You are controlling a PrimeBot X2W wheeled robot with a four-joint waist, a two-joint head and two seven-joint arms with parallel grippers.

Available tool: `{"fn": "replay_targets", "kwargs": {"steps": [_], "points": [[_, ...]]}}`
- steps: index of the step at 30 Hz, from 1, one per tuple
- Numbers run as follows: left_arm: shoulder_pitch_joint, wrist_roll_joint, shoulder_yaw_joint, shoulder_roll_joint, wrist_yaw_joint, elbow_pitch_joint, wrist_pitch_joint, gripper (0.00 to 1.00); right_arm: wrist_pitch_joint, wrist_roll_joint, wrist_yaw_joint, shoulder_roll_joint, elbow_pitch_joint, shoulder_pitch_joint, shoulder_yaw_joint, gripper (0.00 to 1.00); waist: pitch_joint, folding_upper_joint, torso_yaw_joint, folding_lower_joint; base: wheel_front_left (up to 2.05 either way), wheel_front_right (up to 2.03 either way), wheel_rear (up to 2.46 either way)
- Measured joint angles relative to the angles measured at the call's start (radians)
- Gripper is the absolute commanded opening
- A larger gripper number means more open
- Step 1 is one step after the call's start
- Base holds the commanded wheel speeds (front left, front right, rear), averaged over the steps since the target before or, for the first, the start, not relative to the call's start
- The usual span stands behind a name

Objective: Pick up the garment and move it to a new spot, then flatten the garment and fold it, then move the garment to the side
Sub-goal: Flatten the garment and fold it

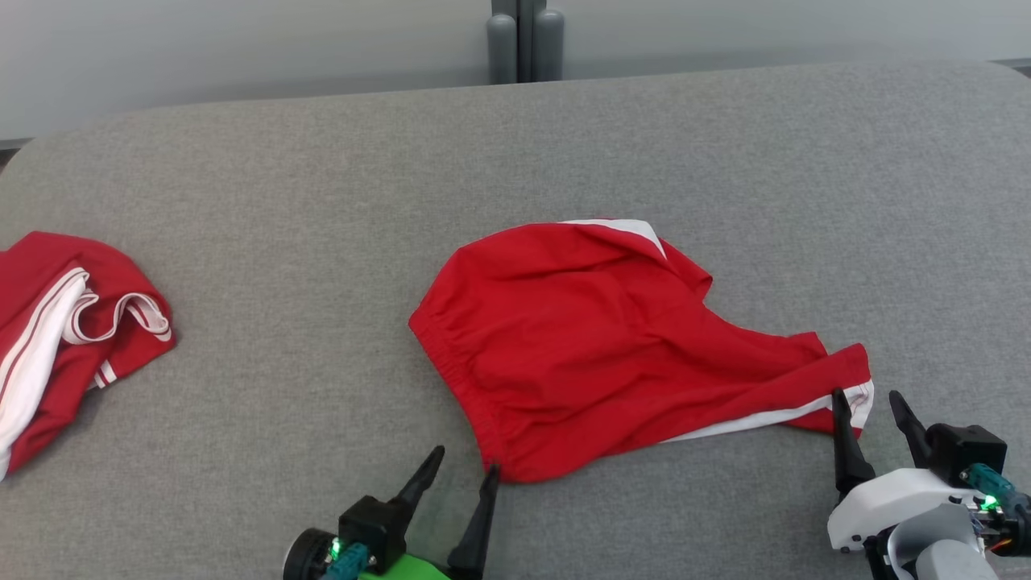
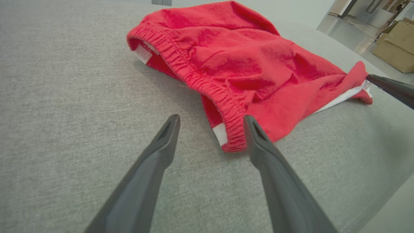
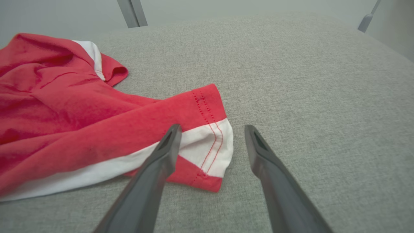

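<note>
The garment (image 1: 612, 346), red shorts with a white stripe, lies crumpled but mostly spread out on the grey padded surface (image 1: 322, 161), directly ahead of both grippers. We judge it to be light, soft and limp. It will hang and fold on itself when lifted, and the thin cloth may slip out of a shallow pinch. The thicker edges seem to us the best places to take hold.

The elastic waistband (image 2: 207, 85) ends in a corner just ahead of the left gripper (image 1: 465, 459), close against the finger on the side of the other arm. This gripper's fingers are spread wide and carry nothing. The stitched leg hem (image 3: 210, 129) lies just ahead of, and partly between, the fingertips of the right gripper (image 1: 866, 395), which is also wide apart and empty.

Well apart, out to the left of the left gripper, lies a second red and white garment (image 1: 72, 322).
</note>
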Motion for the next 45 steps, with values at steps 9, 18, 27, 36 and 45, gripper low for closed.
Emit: {"fn": "replay_targets", "kwargs": {"steps": [9, 18, 27, 36, 45], "points": [[-0.035, -0.119, -0.123, 0.035, 0.0, 0.019, 0.0, 1.0, 0.0, 0.001, 0.0, 0.0, -0.012, -0.002, 0.004, 1.0, 0.014, 0.0, -0.018, 0.0, 0.0, 0.0, 0.0], [-0.09, -0.216, -0.178, 0.067, 0.0, 0.032, 0.0, 0.0, 0.0, 0.005, 0.0, 0.0, -0.018, -0.003, 0.007, 1.0, 0.026, 0.0, -0.032, 0.0, 0.0, 0.0, 0.0], [-0.107, -0.212, -0.116, 0.073, 0.0, -0.075, 0.0, 0.0, 0.0, 0.007, 0.0, 0.0, -0.024, -0.005, 0.007, 1.0, 0.035, 0.0, -0.03, 0.0, 0.0, 0.0, 0.0], [-0.184, -0.189, -0.054, 0.073, 0.0, -0.002, 0.0, 0.0, 0.0, 0.017, 0.0, 0.0, -0.03, -0.034, 0.04, 1.0, 0.063, 0.0, -0.053, 0.0, 0.0, 0.0, 0.0], [-0.267, -0.143, 0.003, 0.062, 0.0, 0.176, 0.0, 0.05, 0.0, 0.038, 0.0, 0.0, -0.036, -0.043, 0.08, 1.0, 0.088, 0.0, -0.096, 0.0, 0.0, 0.0, 0.0]]}}
